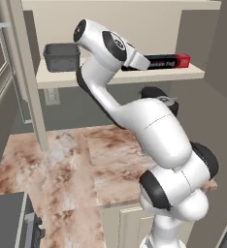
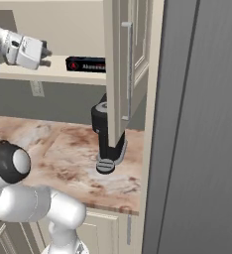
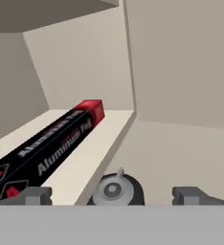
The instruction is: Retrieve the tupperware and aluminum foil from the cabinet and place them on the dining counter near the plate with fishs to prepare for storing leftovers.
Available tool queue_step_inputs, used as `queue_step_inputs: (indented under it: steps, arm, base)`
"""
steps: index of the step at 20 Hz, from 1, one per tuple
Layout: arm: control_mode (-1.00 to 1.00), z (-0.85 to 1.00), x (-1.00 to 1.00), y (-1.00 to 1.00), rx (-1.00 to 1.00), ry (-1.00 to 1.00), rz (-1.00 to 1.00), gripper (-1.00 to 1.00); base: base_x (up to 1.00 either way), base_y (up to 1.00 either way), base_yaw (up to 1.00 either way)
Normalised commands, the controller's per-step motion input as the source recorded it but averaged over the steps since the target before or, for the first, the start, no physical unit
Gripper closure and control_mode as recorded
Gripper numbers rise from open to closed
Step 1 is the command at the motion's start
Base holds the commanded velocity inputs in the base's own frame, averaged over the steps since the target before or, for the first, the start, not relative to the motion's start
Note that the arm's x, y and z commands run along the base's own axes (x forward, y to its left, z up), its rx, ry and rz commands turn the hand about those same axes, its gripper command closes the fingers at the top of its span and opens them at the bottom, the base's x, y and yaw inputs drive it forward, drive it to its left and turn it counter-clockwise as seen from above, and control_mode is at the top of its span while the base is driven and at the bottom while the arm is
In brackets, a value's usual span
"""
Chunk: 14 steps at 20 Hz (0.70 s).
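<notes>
Gripper (image 3: 111,195) wide beside aluminum foil (image 3: 51,146); left base view adds tupperware (image 1: 62,56).

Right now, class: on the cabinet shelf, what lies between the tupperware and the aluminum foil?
In the left base view, the robot's arm hides most of the stretch between tupperware and aluminum foil.

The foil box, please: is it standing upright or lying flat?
Lying flat: the foil box rests lengthwise on the cabinet shelf, red end toward the shelf's right end.

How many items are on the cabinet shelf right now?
2. The grey tub sits at the shelf's left end; the foil box lies along the right part, red end outward. The arm covers the middle, so something could be hidden there.
</notes>
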Motion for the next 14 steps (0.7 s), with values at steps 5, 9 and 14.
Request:
queue_step_inputs:
  steps: [5, 9, 14]
  arm:
    - [-1.0, -0.03, 0.28, 0.11, 0.0, 0.06, -0.13, -1.0]
    - [-1.0, -0.11, 0.23, 0.08, 0.0, 0.01, -0.13, -1.0]
    - [-1.0, -0.07, 0.23, 0.01, 0.0, 0.01, -0.1, -1.0]
  base:
    - [0.0, 0.0, 0.0]
    - [0.0, 0.0, 0.0]
    - [0.0, 0.0, 0.0]
